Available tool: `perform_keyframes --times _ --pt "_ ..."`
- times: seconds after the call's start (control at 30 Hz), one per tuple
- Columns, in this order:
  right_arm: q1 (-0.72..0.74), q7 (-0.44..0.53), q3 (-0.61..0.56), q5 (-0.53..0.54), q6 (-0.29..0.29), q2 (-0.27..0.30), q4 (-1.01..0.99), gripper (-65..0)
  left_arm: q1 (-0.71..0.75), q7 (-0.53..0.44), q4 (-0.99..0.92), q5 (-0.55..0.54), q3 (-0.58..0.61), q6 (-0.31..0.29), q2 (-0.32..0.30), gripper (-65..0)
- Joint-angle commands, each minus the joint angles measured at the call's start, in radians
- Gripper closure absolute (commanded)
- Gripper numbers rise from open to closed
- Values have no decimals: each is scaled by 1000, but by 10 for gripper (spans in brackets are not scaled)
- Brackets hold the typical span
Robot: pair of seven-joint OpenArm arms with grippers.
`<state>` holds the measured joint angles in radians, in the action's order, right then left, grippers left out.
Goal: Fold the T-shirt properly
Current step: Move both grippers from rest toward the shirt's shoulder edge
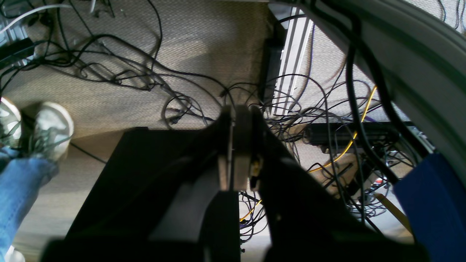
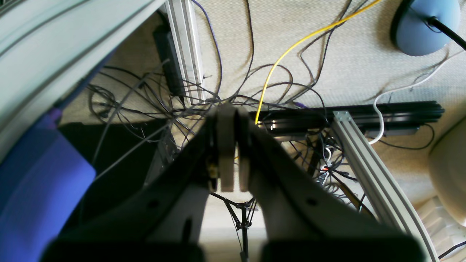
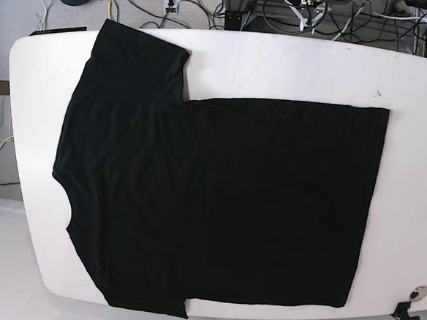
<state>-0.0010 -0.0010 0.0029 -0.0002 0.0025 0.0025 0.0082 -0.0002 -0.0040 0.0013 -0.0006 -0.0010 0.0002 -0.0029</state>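
Note:
The black T-shirt (image 3: 218,197) lies spread flat on the white table (image 3: 293,70) in the base view. Its neck faces left, the hem faces right, and the sleeves point to the far and near edges. No orange tag shows. Both grippers appear at the top edge of the base view. In the left wrist view my left gripper (image 1: 238,109) is shut and empty, hanging over the floor beside the table. In the right wrist view my right gripper (image 2: 229,107) is shut and empty, also over the floor.
Tangled cables (image 1: 145,76) cover the carpet. A person's sneaker (image 1: 51,127) and jeans leg (image 1: 18,193) stand at the left. Aluminium rails (image 2: 367,163) and a yellow cable (image 2: 291,47) lie below the right gripper. A straight grey beam (image 1: 418,62) shows at upper right.

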Motion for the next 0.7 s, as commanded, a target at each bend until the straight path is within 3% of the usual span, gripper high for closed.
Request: perform_keyframes --times 0.0,0.23,0.4,0.67 --pt "-6 -1 1 0 14 5 15 -6 -1 0 12 -17 0 -8 2 0" --pt "-6 -4 1 -2 12 18 16 -6 1 0 21 -45 0 -11 -20 -7" --pt "-16 -4 26 2 28 23 22 -5 4 -7 34 -61 2 -64 -35 -15" --pt "-45 0 28 -1 30 48 58 -3 55 -10 167 -35 3 -81 -89 -16"
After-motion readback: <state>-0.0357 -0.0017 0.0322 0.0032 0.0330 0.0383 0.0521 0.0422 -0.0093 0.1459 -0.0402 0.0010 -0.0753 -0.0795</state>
